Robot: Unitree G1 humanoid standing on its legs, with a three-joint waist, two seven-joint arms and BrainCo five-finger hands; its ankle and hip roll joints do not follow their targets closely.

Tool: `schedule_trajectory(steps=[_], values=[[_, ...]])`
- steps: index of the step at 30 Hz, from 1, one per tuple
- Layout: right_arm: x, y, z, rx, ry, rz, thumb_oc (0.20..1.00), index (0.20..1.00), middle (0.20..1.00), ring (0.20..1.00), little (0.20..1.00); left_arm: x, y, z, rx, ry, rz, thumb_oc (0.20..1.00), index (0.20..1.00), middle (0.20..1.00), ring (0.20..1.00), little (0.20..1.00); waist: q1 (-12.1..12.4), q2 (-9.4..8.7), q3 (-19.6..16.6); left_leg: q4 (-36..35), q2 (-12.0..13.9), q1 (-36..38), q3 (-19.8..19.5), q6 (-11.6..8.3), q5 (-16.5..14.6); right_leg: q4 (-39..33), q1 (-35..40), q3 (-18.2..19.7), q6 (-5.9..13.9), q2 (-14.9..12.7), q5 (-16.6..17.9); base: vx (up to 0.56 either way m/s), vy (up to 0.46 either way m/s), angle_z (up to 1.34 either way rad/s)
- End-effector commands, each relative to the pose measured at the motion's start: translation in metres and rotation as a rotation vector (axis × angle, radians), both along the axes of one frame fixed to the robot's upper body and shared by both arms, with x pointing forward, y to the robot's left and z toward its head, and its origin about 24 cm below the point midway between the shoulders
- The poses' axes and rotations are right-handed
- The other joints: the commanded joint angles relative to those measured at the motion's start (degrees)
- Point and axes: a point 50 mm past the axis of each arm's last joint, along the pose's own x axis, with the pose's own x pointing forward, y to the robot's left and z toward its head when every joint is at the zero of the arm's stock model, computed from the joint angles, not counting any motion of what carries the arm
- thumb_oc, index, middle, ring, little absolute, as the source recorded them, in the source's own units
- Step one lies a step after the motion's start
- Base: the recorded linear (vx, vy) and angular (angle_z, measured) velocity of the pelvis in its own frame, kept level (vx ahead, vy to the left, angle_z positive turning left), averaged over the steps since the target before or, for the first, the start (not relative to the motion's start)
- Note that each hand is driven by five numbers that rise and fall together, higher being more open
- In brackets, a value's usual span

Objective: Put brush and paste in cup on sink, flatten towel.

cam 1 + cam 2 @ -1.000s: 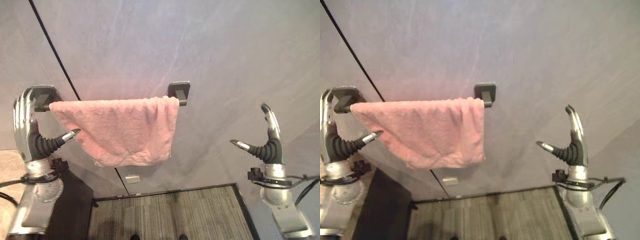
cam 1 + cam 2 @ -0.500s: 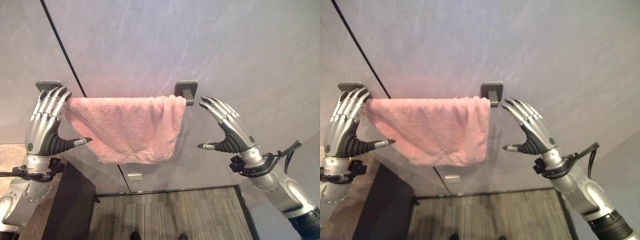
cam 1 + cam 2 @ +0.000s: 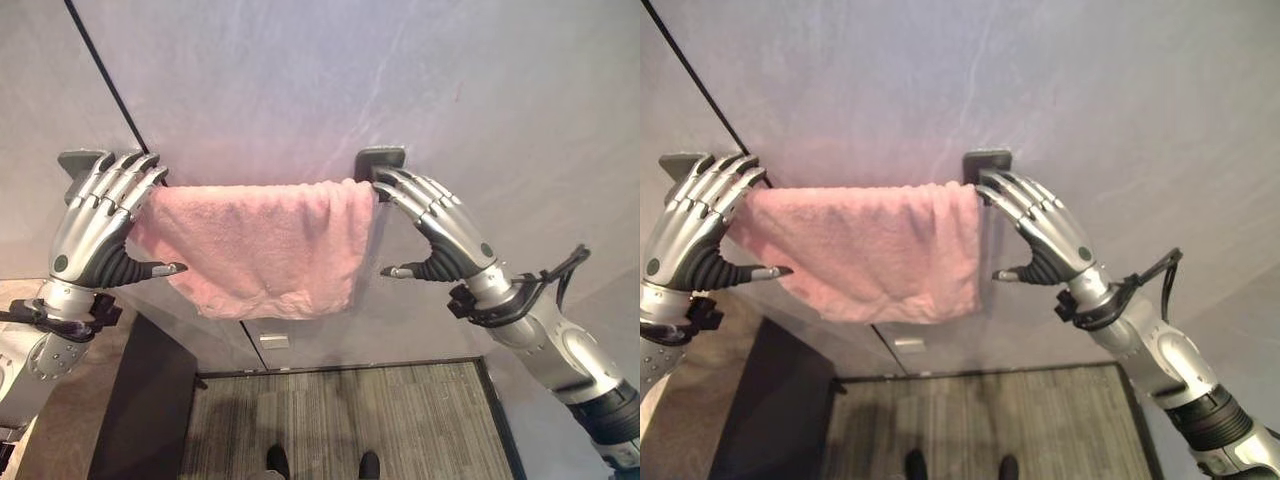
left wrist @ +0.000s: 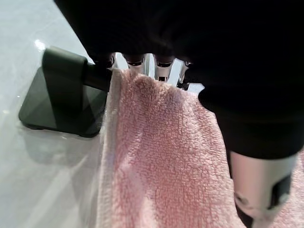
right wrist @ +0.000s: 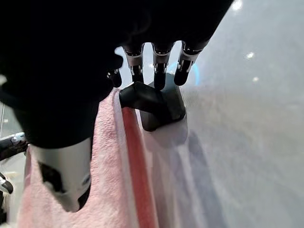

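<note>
The pink towel [image 3: 262,245] hangs over a dark rail on the grey wall [image 3: 400,80], btwn two dark brackets, w/ its bottom edge wavy and bunched, so it's not flat yet. The left robot hand [image 3: 95,225] is at the towel's left end, by the left bracket [image 4: 61,97]; its fingers are straight and lie on the top of the cloth, thumb sticking out below, not pinching. The right robot hand [image 3: 435,228] is at the right end by the right bracket [image 5: 154,102]; fingers straight too, tips on the bracket and just beside the towel edge, thumb out, holding nothing. No brush, paste or cup here, so this looks like the towel part of the job. What could go wrong: if both robot hands pull out too hard or uneven, the towel may slide off the rail and drop to the floor [image 3: 340,420]. If the right fingers stay on the bracket, not the cloth, that side won't spread. Fingertips could also snag in the fluffy loops and drag a fold.
</note>
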Motion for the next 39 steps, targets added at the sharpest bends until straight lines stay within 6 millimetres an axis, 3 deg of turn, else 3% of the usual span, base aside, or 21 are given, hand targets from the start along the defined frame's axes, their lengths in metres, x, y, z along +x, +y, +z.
schedule_trajectory(steps=[1,8,12,24,31,39], values=[[-0.002,0.018,0.025,-0.030,-0.098,0.090,1.000,1.000,1.000,1.000,1.000,0.007,0.004,-0.022,0.138,0.214,0.025,1.000,1.000,1.000,1.000,1.000,-1.31,-2.46,0.54,0.40,5.01,-1.04,2.23,-4.82,2.26,0.48,-0.49,-1.54,8.46,-10.74,6.39,0.00,0.000,0.00],[0.009,0.013,0.020,-0.124,-0.069,0.027,1.000,1.000,1.000,1.000,1.000,0.004,0.003,-0.018,0.195,0.236,0.030,1.000,1.000,1.000,1.000,1.000,-1.03,-2.72,1.24,0.40,5.39,-1.26,2.17,-4.93,2.33,0.48,-0.72,-1.77,8.32,-10.38,6.17,0.00,-0.003,-0.02],[0.012,0.010,0.014,-0.268,-0.044,0.012,1.000,1.000,1.000,1.000,1.000,0.002,0.004,-0.016,0.234,0.268,0.030,1.000,1.000,1.000,1.000,1.000,-0.76,-3.00,1.34,0.40,5.53,-1.09,2.18,-5.06,2.38,0.48,-0.63,-1.76,8.21,-10.10,5.99,0.00,-0.003,-0.01],[0.010,-0.003,0.015,-0.573,0.026,0.010,1.000,1.000,1.000,1.000,1.000,-0.010,0.033,-0.009,0.397,0.378,0.159,1.000,1.000,1.000,1.000,1.000,-0.28,-2.70,0.99,0.40,6.04,0.41,2.56,-5.58,2.24,0.48,0.65,-1.89,8.23,-9.58,5.34,0.01,-0.004,-0.01],[0.016,-0.015,0.034,-0.631,-0.041,-0.069,1.000,1.000,1.000,1.000,1.000,-0.013,0.047,-0.003,0.450,0.386,0.235,1.000,1.000,1.000,1.000,1.000,0.07,-2.18,0.59,0.40,6.24,0.96,2.65,-5.78,2.25,0.48,1.34,-2.36,8.20,-9.49,4.85,0.00,0.000,0.00],[0.020,-0.022,0.035,-0.624,-0.058,-0.123,1.000,1.000,1.000,1.000,1.000,-0.019,0.057,-0.005,0.447,0.378,0.297,1.000,1.000,1.000,1.000,1.000,0.27,-1.64,0.18,0.40,6.33,1.06,2.28,-5.82,2.14,0.48,1.81,-2.75,8.09,-9.42,4.57,0.00,0.000,0.00]])
